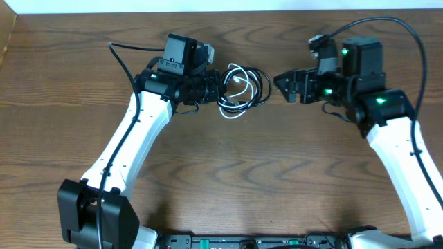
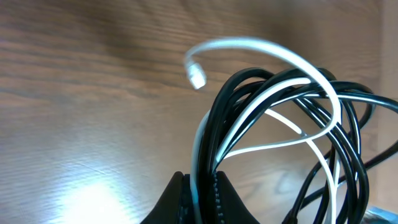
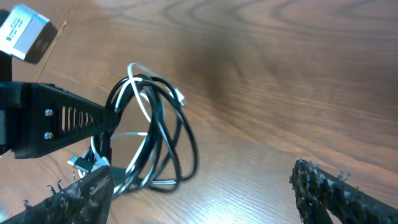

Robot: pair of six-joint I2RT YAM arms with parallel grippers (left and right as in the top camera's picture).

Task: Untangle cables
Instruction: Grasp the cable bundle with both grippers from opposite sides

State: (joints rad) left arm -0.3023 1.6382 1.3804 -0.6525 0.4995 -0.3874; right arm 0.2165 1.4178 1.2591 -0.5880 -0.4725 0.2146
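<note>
The left jaws are clamped on the tangled cables [image 1: 242,86], one white cord [image 2: 249,45] looped among black ones, near the middle of the surface [image 1: 228,180]. The lower loops hang in the air above it. The right jaws stand wide and empty, just beside the bundle, not touching.

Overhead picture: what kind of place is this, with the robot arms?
Probably a robot lab or test bench. At a bare wooden table stand a white left arm and right arm, and the left claw grips a tangle of black and white cables.
</note>
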